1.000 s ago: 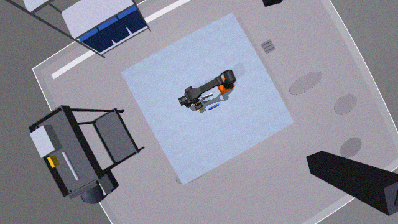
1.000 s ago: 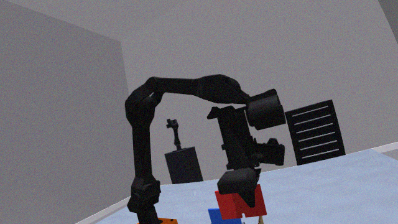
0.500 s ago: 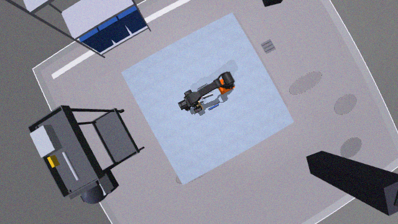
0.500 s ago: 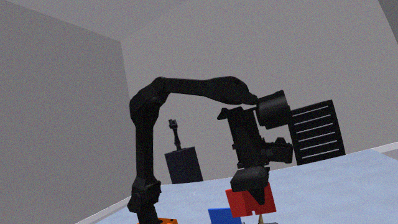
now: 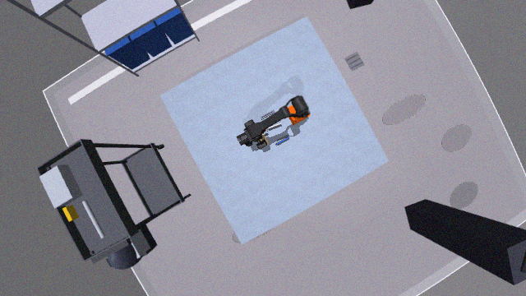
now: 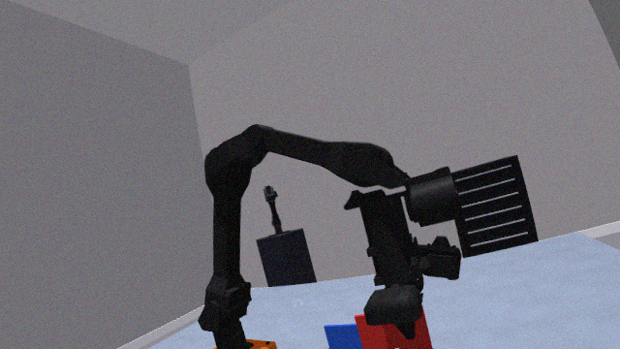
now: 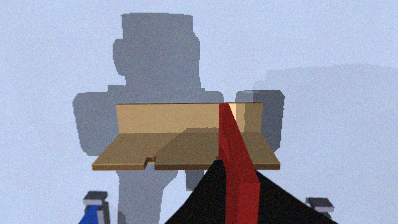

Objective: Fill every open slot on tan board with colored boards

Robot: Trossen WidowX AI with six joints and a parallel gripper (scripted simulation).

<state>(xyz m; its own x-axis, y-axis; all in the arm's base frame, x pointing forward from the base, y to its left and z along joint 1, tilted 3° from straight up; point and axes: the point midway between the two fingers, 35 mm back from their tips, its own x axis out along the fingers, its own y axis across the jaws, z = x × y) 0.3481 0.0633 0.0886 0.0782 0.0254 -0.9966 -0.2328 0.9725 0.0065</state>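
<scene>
Red board (image 6: pixel 372 333) (image 7: pixel 242 172) pinched upright between nearly closed jaws, the gripper (image 5: pixel 256 135) (image 6: pixel 408 331) (image 7: pixel 227 168) appears to be aligning it crosswise over the standing tan board (image 5: pixel 264 138) (image 7: pixel 127 151). Next comes a notch check, then a straight push down; seating cannot be judged. One slot (image 7: pixel 150 160) gapes open, while the blue board (image 5: pixel 282 141) (image 6: pixel 343 335) (image 7: pixel 91 215) waits nearby.

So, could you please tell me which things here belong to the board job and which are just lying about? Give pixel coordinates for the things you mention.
Job:
- tan board (image 7: pixel 175 150)
- red board (image 6: pixel 370 334) (image 7: pixel 242 172)
- blue board (image 5: pixel 282 141) (image 6: pixel 343 336) (image 7: pixel 91 216)
- gripper (image 5: pixel 262 145) (image 6: pixel 409 332) (image 7: pixel 227 168)

Lying about:
- white box (image 5: pixel 53 187)
- yellow block (image 5: pixel 67 214)
- pale rod (image 5: pixel 93 219)
</scene>
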